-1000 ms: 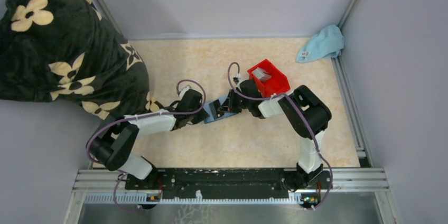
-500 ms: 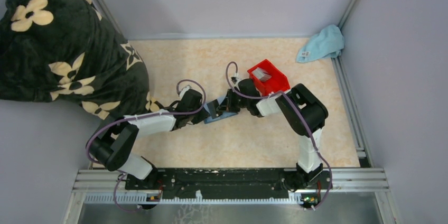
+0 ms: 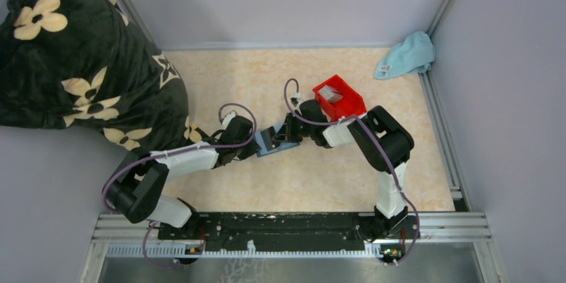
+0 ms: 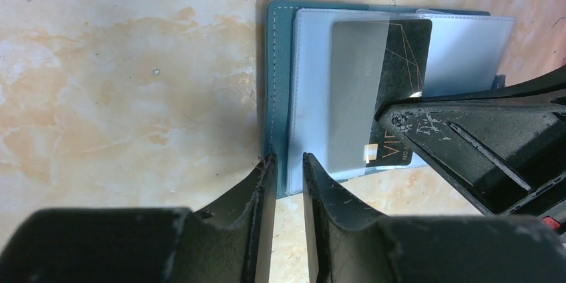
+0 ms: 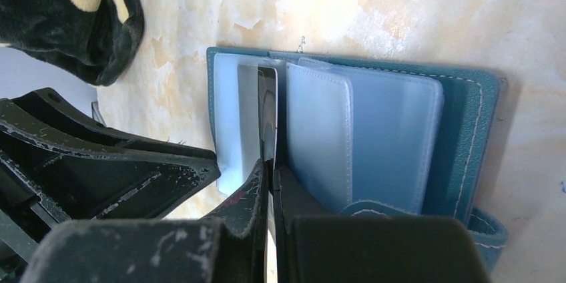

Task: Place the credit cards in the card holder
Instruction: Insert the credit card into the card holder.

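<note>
The counter [image 3: 220, 76] is the biggest thing here. It is flat and hard, and it is pale with a stone-like pattern. A soft dark blanket [image 3: 73, 49] with cream flowers is heaped at its left side. A crumpled light blue cloth [image 3: 408, 55] is seen in the far right corner. A red bin [image 3: 354, 104] with stiff plastic walls is set near the middle, and grey cards [image 3: 333, 97] are seen inside it.

The card holder [image 5: 460, 136] is laid open and flat on the counter between the two arms, near the bin. It is teal, with stitched edges. Clear, bendy sleeves [image 5: 394, 143] are fixed inside it like pages. It is judged to be light and floppy, so it may slide when pushed. It is best pinned down at its outer edge.

One credit card [image 4: 374, 89] is thin, stiff and shiny, dark with gold lines. It is pinched at one end by the right claw [image 5: 270, 173], which is closed tight on it. Its far end is tucked among the sleeves. It is judged to be slippery, so it is best gripped by that end.

The left claw [image 4: 287, 163] is held at the holder's near edge with only a narrow gap. Nothing is seen gripped in it.
</note>
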### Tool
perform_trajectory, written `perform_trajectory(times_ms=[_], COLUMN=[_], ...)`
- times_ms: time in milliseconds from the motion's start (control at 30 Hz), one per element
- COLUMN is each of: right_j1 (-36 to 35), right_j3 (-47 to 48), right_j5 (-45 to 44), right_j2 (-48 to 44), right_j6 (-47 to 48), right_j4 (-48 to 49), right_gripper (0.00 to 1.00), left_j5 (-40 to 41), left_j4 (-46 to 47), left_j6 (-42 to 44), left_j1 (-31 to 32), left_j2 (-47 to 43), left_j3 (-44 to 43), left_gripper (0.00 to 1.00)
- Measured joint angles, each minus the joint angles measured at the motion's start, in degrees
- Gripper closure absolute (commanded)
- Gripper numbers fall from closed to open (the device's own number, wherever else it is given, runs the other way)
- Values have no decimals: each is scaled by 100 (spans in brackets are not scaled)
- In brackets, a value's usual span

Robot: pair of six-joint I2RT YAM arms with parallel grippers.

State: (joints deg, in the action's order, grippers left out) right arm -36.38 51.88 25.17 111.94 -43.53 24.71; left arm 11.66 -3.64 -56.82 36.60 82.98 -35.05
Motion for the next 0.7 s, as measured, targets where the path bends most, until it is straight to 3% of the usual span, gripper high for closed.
perform_trajectory(times_ms=[200,433,533,700], right_j1=[-22,-87,-140,-256], right_j3=[52,173,240,415], right_j5=[-37,-127,-210,-361], right_j2=[0,-33,-98,-208], right_j6=[72,240,358,601], right_j4=[-98,-330,-470,-835], right_gripper=[99,73,57,50], left_j5=[22,39,39,35], left_j4=[-4,-33,-31,-28], left_j6=[9,7,7,7], left_j1=[0,-7,-7,-9], left_j2=[57,109,116,120], left_j3=[-24,-37,-37,-37], left_gripper=[79,81,81,81])
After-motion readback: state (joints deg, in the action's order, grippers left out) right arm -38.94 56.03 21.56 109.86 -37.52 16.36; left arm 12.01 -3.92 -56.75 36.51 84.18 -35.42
